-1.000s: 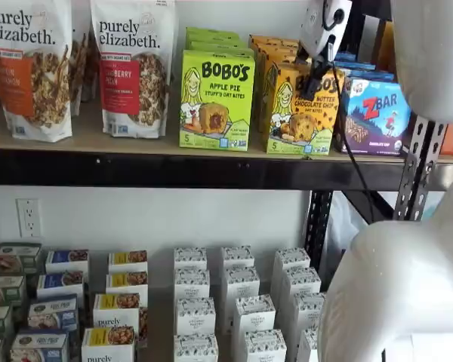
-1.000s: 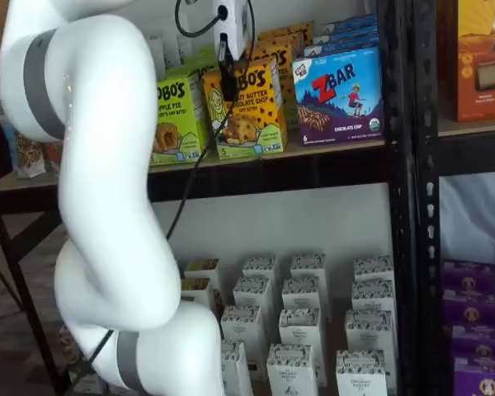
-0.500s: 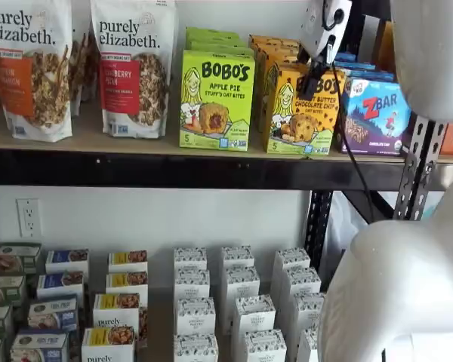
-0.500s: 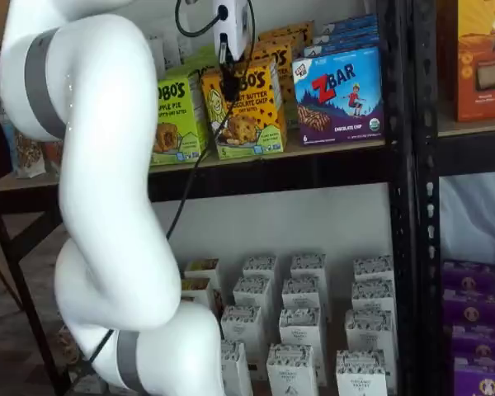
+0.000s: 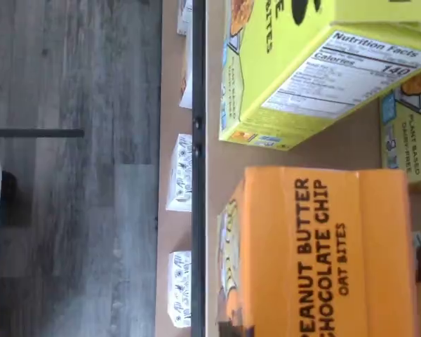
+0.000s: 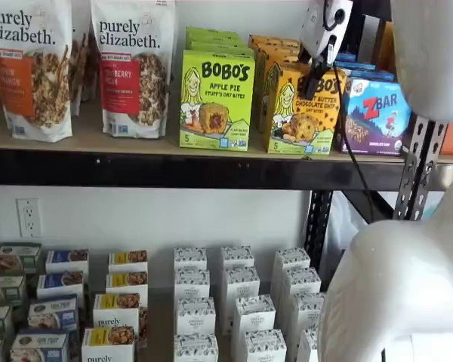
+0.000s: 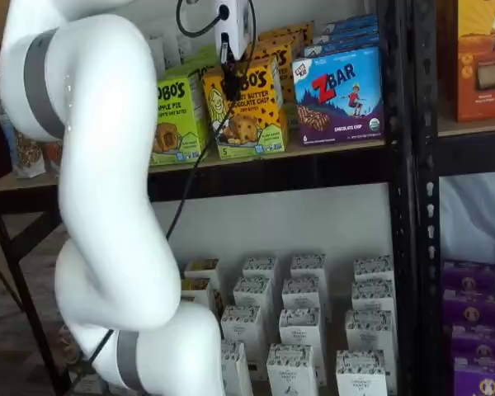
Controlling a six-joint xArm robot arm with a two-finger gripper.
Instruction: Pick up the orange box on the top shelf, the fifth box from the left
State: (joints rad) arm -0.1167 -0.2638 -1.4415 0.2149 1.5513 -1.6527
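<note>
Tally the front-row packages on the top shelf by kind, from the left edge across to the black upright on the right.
Purely Elizabeth granola bags: 2
Green Bobo's Apple Pie carton: 1
Orange Bobo's box: 1
Blue ZBar box: 1
Total: 5 in the front row; more cartons stand behind them, too hidden to count.

Two purely elizabeth granola bags (image 6: 132, 68) stand beside a green Bobo's Apple Pie carton (image 6: 217, 98), a ZBar box (image 6: 376, 115) sits further along, and small white boxes (image 6: 241, 305), perhaps tea, crowd the lower level.
</note>
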